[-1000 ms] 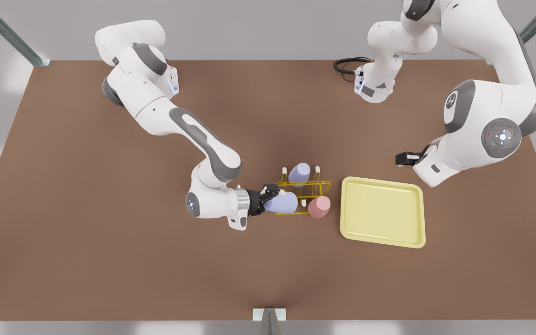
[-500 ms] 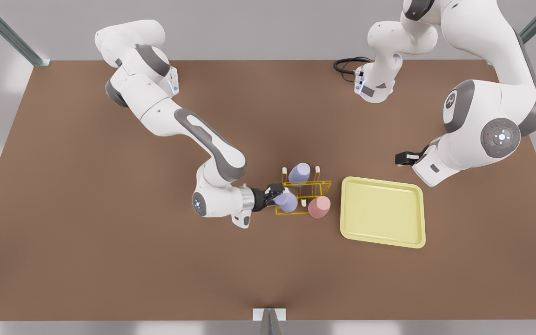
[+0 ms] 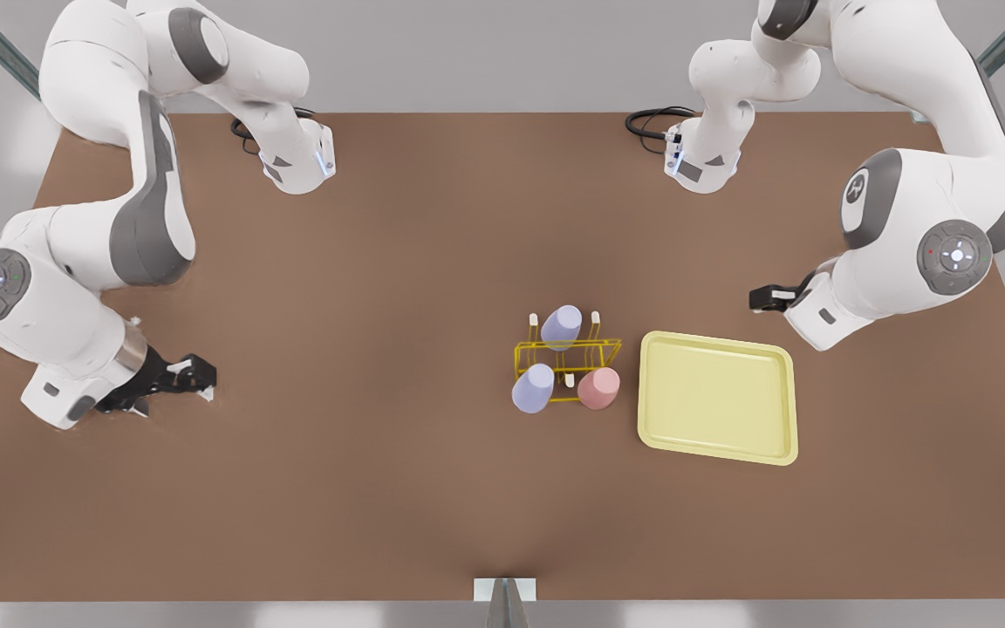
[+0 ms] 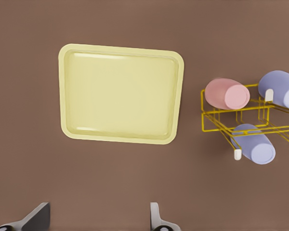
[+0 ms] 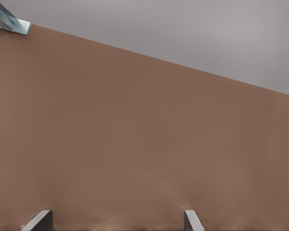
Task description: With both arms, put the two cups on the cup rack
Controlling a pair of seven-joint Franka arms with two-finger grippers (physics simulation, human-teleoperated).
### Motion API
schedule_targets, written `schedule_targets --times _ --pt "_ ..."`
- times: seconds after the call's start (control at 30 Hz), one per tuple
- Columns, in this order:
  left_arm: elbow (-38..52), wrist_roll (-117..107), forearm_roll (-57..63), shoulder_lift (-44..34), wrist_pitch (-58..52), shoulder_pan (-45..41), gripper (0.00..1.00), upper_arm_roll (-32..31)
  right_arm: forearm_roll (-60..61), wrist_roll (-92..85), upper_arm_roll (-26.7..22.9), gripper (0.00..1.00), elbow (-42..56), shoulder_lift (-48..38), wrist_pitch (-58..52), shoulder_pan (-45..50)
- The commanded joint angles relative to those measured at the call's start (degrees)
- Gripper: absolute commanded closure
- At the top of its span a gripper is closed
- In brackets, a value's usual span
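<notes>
Rack (image 3: 567, 365): small bright-yellow wire frame with white-tipped pegs, mid-surface (image 3: 380, 488), just beside the pale-yellow tray (image 3: 717, 397).
Pink cup (image 3: 598, 388): smooth tapered tumbler, seated on the rack's corner nearest the tray.
Lavender cups: one (image 3: 533, 388) beside the pink cup, another (image 3: 561, 326) on the rack's far side.
Left end effector (image 4: 98, 219): fingers spread, empty, near the tray.
Right end effector (image 5: 116, 219): fingers spread, empty, well apart from the rack.
</notes>
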Motion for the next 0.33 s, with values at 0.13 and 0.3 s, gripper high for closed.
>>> schedule_targets --times 0.13,0.3 --pt "-0.22 0.39 -0.49 -0.02 -0.26 -0.03 0.00 -0.63 -0.49 4.73 -5.41 0.00 -16.10 -15.02 -14.12 -0.23" --pt "-0.31 0.13 -0.57 0.33 -0.35 -0.11 0.00 -0.63 -0.49 4.82 -6.12 0.00 -16.62 -15.64 -13.41 -0.23"
